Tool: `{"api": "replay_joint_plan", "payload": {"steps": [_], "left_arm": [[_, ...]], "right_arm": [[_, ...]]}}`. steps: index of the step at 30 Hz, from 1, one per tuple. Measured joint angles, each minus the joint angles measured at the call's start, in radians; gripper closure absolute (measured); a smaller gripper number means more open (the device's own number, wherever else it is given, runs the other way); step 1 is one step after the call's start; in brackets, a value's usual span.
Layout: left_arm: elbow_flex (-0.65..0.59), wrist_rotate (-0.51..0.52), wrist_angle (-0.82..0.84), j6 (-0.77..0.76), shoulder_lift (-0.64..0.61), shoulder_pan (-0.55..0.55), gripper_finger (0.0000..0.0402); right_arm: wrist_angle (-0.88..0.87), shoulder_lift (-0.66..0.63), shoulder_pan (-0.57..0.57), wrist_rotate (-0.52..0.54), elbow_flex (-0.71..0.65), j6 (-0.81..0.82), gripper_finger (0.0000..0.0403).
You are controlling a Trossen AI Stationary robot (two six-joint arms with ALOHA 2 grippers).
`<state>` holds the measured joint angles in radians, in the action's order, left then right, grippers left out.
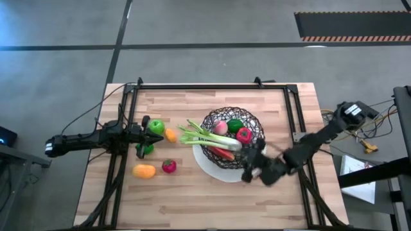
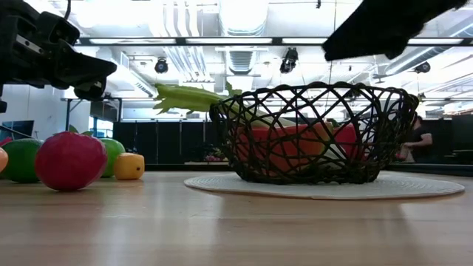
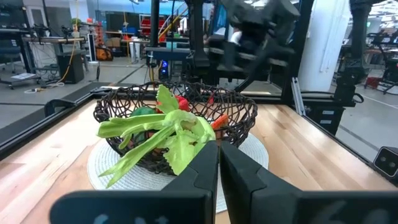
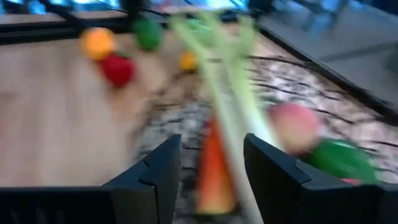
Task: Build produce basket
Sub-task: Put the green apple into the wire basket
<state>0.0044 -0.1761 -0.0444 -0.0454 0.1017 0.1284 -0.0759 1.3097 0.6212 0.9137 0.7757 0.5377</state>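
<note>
The black wire basket [image 1: 232, 133] stands on a white round plate [image 1: 212, 168]. It holds a peach [image 1: 220, 127], a green fruit [image 1: 235, 126], a red pepper [image 1: 244, 135] and an orange-red piece [image 1: 221, 153]. The celery stalk [image 1: 205, 136] lies across the basket, its leafy end sticking out over the left rim [image 3: 155, 134]. My right gripper [image 1: 249, 170] hovers open and empty over the plate at the basket's near side [image 4: 211, 149]. My left gripper [image 1: 141, 131] is shut and empty [image 3: 219, 152], raised above the table beside a green apple [image 1: 155, 126].
Loose on the table left of the basket are a small orange piece [image 1: 170, 135], a second green fruit [image 1: 144, 149], an orange fruit [image 1: 144, 171] and a red strawberry [image 1: 169, 166]. A black frame rail [image 1: 212, 85] borders the table.
</note>
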Motion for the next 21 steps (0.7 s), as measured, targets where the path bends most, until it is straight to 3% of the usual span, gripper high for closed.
{"api": "replay_joint_plan", "payload": {"steps": [11, 17, 21], "left_arm": [[0.000, -0.001, -0.142, -0.001, 0.003, 0.000, 0.0401], [0.003, 0.045, -0.378, -0.084, 0.031, 0.000, 0.0401], [0.097, 0.241, -0.143, -0.123, 0.091, 0.000, 0.0401]], "right_arm": [[0.734, 0.374, 0.144, 0.030, 0.000, -0.380, 0.0243], [0.814, 0.429, 0.154, 0.030, 0.000, -0.373, 0.0250], [0.814, 0.428, 0.154, 0.031, 0.000, -0.330, 0.0256]]}}
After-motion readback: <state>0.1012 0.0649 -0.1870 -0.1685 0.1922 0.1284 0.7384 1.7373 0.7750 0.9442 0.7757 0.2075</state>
